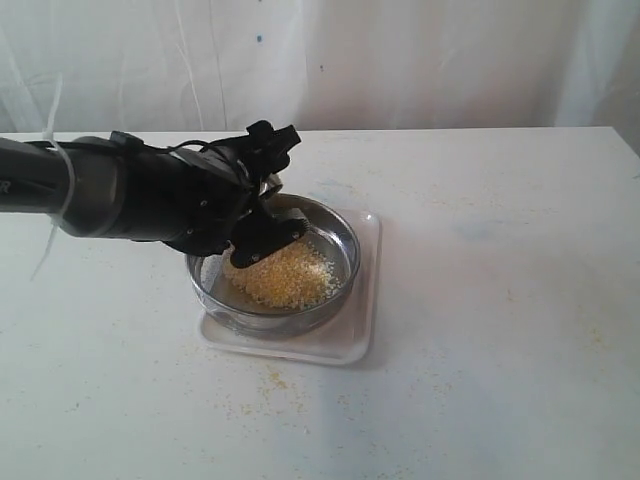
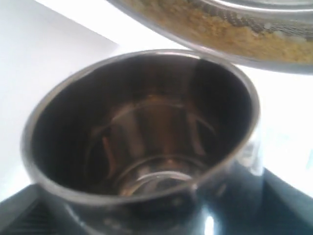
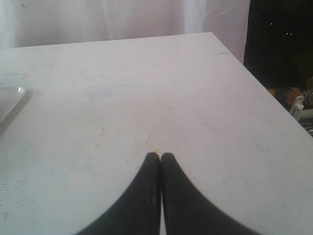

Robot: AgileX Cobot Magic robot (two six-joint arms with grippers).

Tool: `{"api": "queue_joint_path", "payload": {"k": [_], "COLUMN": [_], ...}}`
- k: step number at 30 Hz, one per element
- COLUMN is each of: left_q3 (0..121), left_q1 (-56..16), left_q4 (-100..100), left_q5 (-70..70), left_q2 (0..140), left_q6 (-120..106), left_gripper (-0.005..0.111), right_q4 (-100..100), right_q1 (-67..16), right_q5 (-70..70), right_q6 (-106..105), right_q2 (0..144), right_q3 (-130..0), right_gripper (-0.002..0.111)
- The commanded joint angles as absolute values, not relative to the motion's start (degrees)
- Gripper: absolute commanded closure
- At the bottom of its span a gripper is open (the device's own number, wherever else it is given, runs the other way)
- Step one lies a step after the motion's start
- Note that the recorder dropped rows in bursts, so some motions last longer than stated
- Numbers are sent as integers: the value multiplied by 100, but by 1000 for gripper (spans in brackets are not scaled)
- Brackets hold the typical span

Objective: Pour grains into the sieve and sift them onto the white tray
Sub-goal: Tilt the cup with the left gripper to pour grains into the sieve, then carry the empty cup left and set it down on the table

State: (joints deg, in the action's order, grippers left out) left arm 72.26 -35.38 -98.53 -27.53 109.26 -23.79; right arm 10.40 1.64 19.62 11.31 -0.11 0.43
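— How does the left arm sit?
— It reaches in level from the left. The left hand (image 1: pixel 262 228) hangs over the sieve (image 1: pixel 342 236), pinching a tipped steel cup (image 2: pixel 142 142) that looks empty inside.
— The grains (image 1: pixel 286 278)?
— A golden heap on the sieve's mesh. The sieve rests in the white tray (image 1: pixel 345 342) on the worktop (image 1: pixel 500 300).
— The right hand (image 3: pixel 160 161)?
— Pressed together above the worktop, holding nothing.

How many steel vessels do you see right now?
2: the sieve, holding grains, on the white tray; the cup, empty, in the left gripper over the sieve. More could be hidden behind the arm.
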Motion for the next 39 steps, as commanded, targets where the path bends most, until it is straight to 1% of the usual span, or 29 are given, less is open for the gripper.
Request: {"api": "queue_joint_path", "payload": {"k": [1,2,4,5,9,12,15,18,21,22,24,29,32,39], "left_q3": [7278,7226,7109,7047,6738,6414,5898,5222,4664,4552,4401,4476,4688,4976], "left_q1": [-3587,-3540,-3384,-3249,-2502,-1729,-667,403,1140,1278,1477,1402,1402,1401], "left_q4": [-9579,-9281,-8828,-8450,-7730,-7393,-6718,-5964,-5497,-5415,-5398,-5347,-5006,-4959], "left_q5": [-2626,-2419,-1795,-1194,359,1263,2333,4262,6165,6582,6881,6932,6992,6996], "left_q2": [10521,10396,10190,10031,9472,9080,8897,9057,9515,9715,10132,11153,11736,12244], "left_q6": [-154,634,1340,1700,2895,3548,3885,3729,3198,3042,2706,1698,1565,1632], "left_gripper": [107,107,107,107,107,107,107,107,107,107,107,107,107,107], "right_q4": [1082,1082,1082,1082,1082,1082,1082,1082,1082,1082,1082,1082,1082,1082], "right_q1": [187,187,187,187,187,187,187,187,187,187,187,187,187,187], "right_q5": [1922,1922,1922,1922,1922,1922,1922,1922,1922,1922,1922,1922,1922,1922], "right_q6": [1134,1134,1134,1134,1134,1134,1134,1134,1134,1134,1134,1134,1134,1134], "right_q2": [0,0,0,0,0,0,0,0,0,0,0,0,0,0], "right_q3": [0,0,0,0,0,0,0,0,0,0,0,0,0,0], "right_gripper": [108,108,108,108,108,108,108,108,108,108,108,108,108,108]}}
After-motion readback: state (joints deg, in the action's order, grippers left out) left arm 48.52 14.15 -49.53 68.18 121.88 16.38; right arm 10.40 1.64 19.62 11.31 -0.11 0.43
